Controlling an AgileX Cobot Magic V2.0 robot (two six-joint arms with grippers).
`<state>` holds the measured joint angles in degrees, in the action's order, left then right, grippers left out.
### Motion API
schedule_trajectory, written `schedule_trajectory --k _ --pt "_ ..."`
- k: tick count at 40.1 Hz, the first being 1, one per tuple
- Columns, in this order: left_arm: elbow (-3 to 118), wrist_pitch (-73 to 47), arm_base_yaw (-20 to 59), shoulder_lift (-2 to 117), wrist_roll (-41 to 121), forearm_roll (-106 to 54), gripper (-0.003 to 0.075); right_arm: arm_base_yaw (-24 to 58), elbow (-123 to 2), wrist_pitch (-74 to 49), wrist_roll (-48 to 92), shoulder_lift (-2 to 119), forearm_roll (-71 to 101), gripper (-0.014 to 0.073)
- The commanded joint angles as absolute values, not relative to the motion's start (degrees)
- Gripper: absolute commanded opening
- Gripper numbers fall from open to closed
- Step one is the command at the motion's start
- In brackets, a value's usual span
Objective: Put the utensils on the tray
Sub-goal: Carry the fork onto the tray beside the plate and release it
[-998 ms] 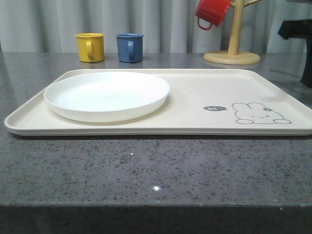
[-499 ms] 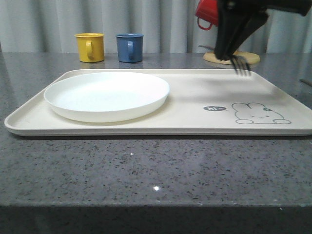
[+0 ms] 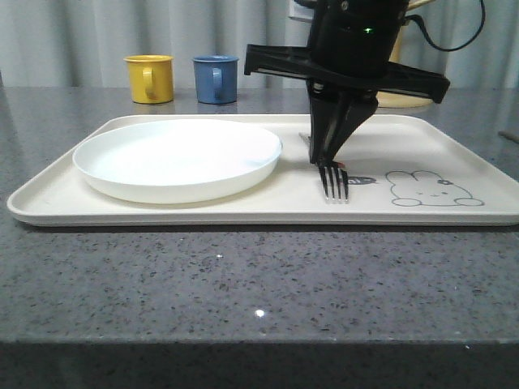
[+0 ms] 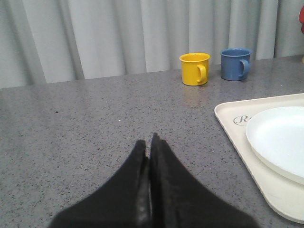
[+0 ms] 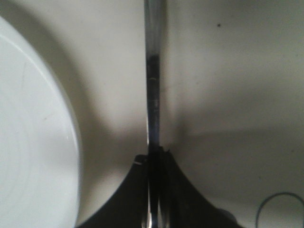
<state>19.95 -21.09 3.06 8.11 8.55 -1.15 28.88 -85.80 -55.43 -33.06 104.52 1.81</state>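
My right gripper [image 3: 326, 156] is shut on a silver fork [image 3: 334, 182], which hangs tines down over the cream tray [image 3: 454, 154]. The tines sit at or just above the tray floor, between the white plate [image 3: 178, 158] and the rabbit drawing [image 3: 430, 188]. From the right wrist, the fork's handle [image 5: 153, 71] runs straight out of the shut gripper [image 5: 154, 156], over the tray [image 5: 228, 71] and beside the plate [image 5: 28, 142]. My left gripper [image 4: 148, 142] is shut with nothing in it, above bare counter left of the tray [image 4: 232, 118].
A yellow mug [image 3: 150, 78] and a blue mug [image 3: 216, 79] stand on the grey counter behind the tray. A wooden mug stand's base [image 3: 405, 100] shows behind my right arm. The plate takes up the tray's left half.
My right arm has come in from the right with the fork, moving left and down over the tray until the tines are at its floor. Nothing else has moved.
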Motion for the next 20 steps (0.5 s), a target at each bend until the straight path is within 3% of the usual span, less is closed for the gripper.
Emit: schedule_trajectory --k 1,14,20 --pt "21.5 -16.3 3.0 8.8 8.2 -1.7 -0.0018 28.9 -87.7 -54.4 -33.5 102.8 1.7 -0.0022" --pt "21.5 -16.3 3.0 8.8 8.2 -1.7 -0.0018 28.9 -87.7 -55.0 -33.5 102.3 1.7 0.0296" --pt "21.5 -16.3 3.0 8.8 8.2 -1.7 -0.0018 28.6 -87.7 -53.3 -33.5 100.0 1.3 0.0310"
